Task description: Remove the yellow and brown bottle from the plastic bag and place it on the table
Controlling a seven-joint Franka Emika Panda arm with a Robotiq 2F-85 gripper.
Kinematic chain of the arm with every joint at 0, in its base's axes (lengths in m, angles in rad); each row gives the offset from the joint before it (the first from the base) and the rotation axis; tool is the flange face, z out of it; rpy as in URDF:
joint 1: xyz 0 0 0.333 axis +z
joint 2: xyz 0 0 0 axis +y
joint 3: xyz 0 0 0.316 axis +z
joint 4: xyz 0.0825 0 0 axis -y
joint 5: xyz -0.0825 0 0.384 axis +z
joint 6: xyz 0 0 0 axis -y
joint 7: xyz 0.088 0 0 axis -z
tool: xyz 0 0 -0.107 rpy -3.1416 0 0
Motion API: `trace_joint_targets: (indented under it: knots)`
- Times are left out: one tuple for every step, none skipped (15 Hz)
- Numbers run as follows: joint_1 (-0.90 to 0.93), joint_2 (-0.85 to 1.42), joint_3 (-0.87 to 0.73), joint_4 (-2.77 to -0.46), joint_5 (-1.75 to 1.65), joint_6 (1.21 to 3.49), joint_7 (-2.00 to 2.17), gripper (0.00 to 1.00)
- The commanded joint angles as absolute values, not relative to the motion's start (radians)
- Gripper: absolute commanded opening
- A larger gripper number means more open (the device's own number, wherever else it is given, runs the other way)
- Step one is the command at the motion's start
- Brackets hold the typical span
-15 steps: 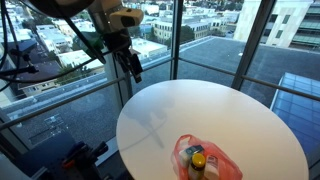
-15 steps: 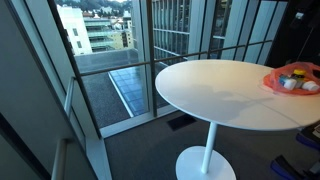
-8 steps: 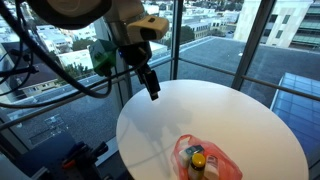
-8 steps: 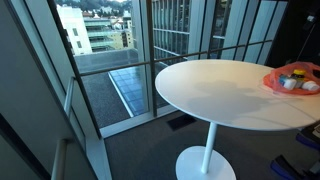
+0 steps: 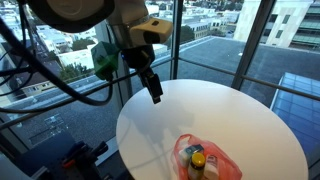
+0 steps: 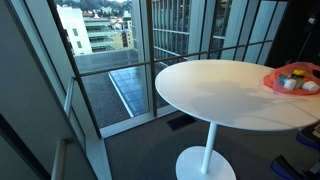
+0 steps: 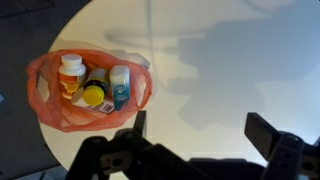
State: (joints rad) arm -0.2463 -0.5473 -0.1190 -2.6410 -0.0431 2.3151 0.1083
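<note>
Red bag of bright bottles on a white worktop

The round worktop [image 7: 230, 60] is plain white with soft grey shadows across it, and its pedestal [image 6: 205, 160] is white too. The plastic bag [image 7: 45, 100] is translucent orange-red, the same in both exterior views [image 5: 224, 163] [image 6: 273, 80]. Inside it, the yellow and brown bottle [image 7: 94, 88] has a dark brown body and a yellow cap. The bottle beside it [image 7: 70, 75] is white with an orange label, and a third bottle [image 7: 120, 88] is teal-blue with a white cap. The gripper [image 5: 154, 92] is black, and its fingers [image 7: 268, 138] show black in the wrist view. The arm [image 5: 135, 25] is white, with a green part [image 5: 104, 57] and black cables [image 5: 60, 85]. The floor [image 6: 130, 150] is grey.
</note>
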Motion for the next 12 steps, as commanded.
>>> trace_joint_targets:
  knots:
    - [-0.272, -0.514, -0.135, -2.634, -0.064, 2.348, 0.116, 1.00]
    - [-0.283, -0.502, -0.143, -2.634, -0.068, 2.367, 0.113, 1.00]
    - [-0.290, -0.490, -0.152, -2.632, -0.067, 2.381, 0.107, 1.00]
    - [-0.298, -0.473, -0.164, -2.629, -0.064, 2.402, 0.103, 1.00]
    - [-0.306, -0.457, -0.175, -2.626, -0.061, 2.423, 0.099, 1.00]
    - [-0.313, -0.437, -0.191, -2.619, -0.055, 2.440, 0.095, 1.00]
    - [-0.321, -0.418, -0.203, -2.614, -0.055, 2.459, 0.096, 1.00]
    - [-0.332, -0.396, -0.218, -2.608, -0.054, 2.479, 0.094, 1.00]
    - [-0.337, -0.378, -0.230, -2.604, -0.051, 2.497, 0.090, 1.00]
    - [-0.345, -0.356, -0.244, -2.599, -0.050, 2.515, 0.086, 1.00]
    - [-0.352, -0.331, -0.257, -2.593, -0.050, 2.535, 0.082, 1.00]
    - [-0.357, -0.307, -0.272, -2.586, -0.045, 2.548, 0.076, 1.00]
